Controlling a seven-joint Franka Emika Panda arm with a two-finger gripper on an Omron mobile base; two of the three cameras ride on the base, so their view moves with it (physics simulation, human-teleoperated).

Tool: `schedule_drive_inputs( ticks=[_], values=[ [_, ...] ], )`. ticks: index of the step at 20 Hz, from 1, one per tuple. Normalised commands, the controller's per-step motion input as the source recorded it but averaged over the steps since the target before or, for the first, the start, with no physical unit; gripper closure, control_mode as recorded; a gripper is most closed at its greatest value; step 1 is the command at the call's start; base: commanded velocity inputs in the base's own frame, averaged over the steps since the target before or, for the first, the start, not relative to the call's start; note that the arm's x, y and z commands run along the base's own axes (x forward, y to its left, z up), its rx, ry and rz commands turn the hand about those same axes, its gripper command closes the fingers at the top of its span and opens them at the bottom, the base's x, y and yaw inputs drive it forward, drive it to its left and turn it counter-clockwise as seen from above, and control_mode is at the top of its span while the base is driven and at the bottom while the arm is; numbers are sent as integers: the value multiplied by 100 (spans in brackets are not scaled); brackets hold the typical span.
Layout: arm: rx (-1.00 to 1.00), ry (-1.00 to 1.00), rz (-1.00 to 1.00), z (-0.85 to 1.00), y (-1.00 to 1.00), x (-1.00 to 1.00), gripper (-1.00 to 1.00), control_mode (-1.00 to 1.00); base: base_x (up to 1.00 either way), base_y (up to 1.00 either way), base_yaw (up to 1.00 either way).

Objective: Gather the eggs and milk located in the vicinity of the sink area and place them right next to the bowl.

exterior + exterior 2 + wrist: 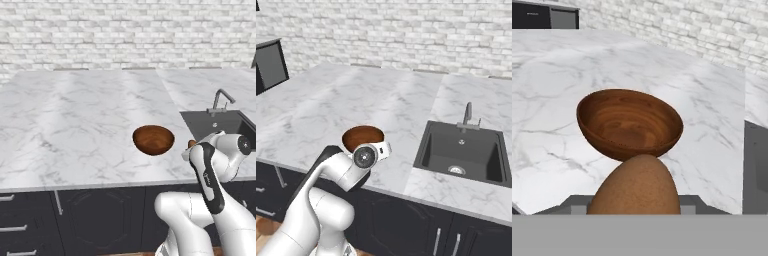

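Here, reddish-brown egg (634, 187) between the fingers, near the bowl (629, 124).

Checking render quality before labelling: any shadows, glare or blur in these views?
Left base view: sharp, flat light, a faint shadow under the bowl. Right base view: even light, the sink basin reads dark but its drain is clear. Hand view: the reddish-brown egg looms large and close, slightly soft, and covers the bowl's lower edge; no glare.

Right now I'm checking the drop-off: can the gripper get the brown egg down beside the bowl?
Probably yes. The gripper holds the reddish-brown egg just short of the bowl, and bare counter lies beside the bowl with nothing between.
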Motion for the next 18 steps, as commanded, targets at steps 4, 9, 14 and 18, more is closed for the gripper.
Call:
schedule_drive_inputs(
  ticks=[4,9,14,18],
  values=[
    [0,0,0,0,0,0,100,100,19,-20,0],
    [0,0,0,0,-11,0,100,-100,0,-3,0],
    [0,12,0,0,-4,2,100,-100,0,0,0],
    [0,15,1,0,-12,4,100,-100,0,0,0]
  ],
)
